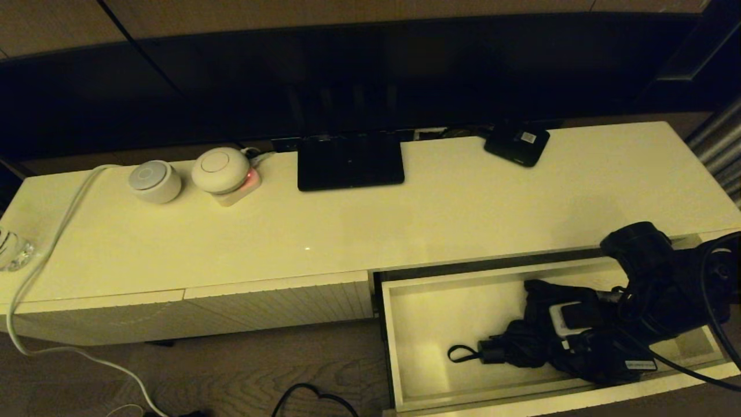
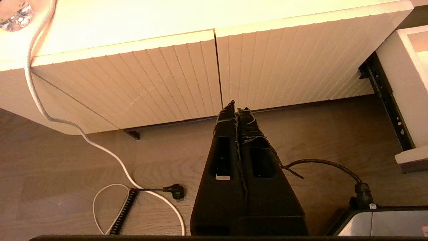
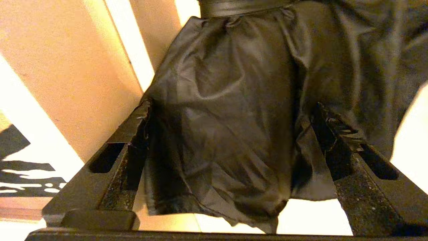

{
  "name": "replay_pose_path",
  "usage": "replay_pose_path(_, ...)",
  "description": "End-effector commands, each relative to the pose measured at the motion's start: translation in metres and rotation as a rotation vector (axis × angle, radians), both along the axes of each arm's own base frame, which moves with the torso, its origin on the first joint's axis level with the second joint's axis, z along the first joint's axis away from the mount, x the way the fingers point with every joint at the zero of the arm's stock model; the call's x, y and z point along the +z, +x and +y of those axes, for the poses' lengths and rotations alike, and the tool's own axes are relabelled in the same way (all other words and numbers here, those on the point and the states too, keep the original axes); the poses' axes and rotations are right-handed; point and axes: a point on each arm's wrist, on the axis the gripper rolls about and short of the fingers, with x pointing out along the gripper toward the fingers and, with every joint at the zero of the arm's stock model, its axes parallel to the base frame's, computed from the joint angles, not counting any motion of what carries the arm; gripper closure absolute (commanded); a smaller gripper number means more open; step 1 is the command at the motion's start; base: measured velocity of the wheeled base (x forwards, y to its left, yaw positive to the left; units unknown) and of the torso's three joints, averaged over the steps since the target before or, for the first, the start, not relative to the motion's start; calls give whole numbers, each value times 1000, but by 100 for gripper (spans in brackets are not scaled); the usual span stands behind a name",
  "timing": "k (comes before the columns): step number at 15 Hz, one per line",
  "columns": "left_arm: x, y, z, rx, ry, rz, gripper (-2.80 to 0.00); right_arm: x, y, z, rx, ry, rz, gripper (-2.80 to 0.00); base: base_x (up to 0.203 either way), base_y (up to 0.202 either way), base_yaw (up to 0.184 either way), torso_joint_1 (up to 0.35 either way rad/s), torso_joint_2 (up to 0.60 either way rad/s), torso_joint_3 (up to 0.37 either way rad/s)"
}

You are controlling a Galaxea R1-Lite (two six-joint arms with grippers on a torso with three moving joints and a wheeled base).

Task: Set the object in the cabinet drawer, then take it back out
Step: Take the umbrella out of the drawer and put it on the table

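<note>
At the far left of the head view a white cable [image 1: 55, 229] runs off the cabinet top [image 1: 463, 208] and down to the wooden floor [image 1: 243, 370]. Next along the back of the top sit 2 round white devices [image 1: 155, 181] side by side, then a flat black stand base [image 1: 349, 161], and further right a small black box [image 1: 517, 143] with a white label. The left gripper [image 2: 236, 108] hangs low in front of the closed ribbed front panels [image 2: 200, 73], above the floor, its 2 fingers pressed together and holding nothing. Right of those panels the drawer [image 1: 399, 324] stands pulled out, and the black umbrella [image 1: 521, 341] lies inside it, its wrist loop pointing left and its bunched fabric toward the right. The right gripper [image 3: 230, 134] reaches down into the drawer over that fabric, its fingers [image 3: 337, 140] spread wide on either side of the cloth and not pinching it.
</note>
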Motion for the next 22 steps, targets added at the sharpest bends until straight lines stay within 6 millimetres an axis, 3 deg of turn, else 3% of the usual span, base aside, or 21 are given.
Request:
replay_pose_path(1,-1,0,0,0,1,3,0,-6,0,-3,-2,-3,33,-280,0,0,0,0,0,0)
replay_pose_path(8,-1,0,0,0,1,3,0,-9,2,-1,0,11,44,-280,0,0,0,0,0,0)
replay_pose_path(9,-1,0,0,0,1,3,0,-9,2,-1,1,10,45,0,0,0,0,0,0,0)
replay_pose_path(16,-1,0,0,0,1,3,0,-7,5,3,6,13,-5,0,0,0,0,0,0,0)
replay_pose_path(22,-1,0,0,0,1,3,0,22,-11,0,0,25,-113,0,0,0,0,0,0,0)
